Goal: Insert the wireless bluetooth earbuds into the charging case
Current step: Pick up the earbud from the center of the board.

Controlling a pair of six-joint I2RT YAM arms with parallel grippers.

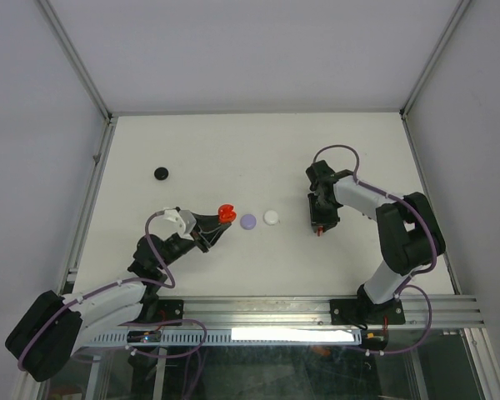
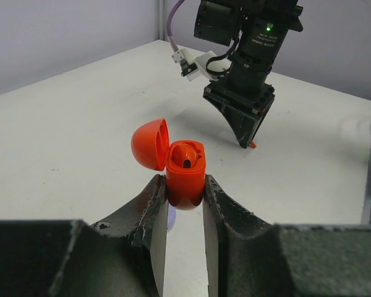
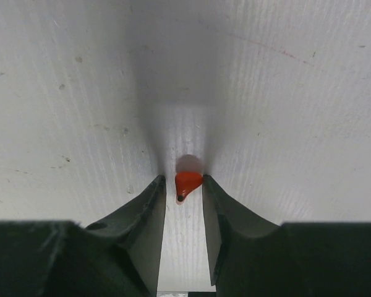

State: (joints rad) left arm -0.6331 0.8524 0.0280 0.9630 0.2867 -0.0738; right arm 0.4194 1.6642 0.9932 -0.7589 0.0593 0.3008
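— What's around you?

— A white table (image 1: 233, 158) with pale walls on three sides. My left gripper (image 2: 184, 185) is clamped on the orange charging case (image 2: 185, 176) and holds it upright above the surface, with the lid swung back and the mouth facing up. One socket already looks filled.

— And the loose earbud?

— The earbud (image 3: 188, 181) sits right between the tips of my right gripper (image 1: 318, 227), which points straight down at the table. Its rounded body faces away from my wrist and its small nozzle points back toward it.

— Gripped?

— Not yet. The jaws stand narrow around it, but there is a sliver of gap on one side.

— Which way to the case?

— The case is off to my right arm's left and well apart from it. A purple disc (image 1: 248, 221) and a white disc (image 1: 272, 217) lie between them.
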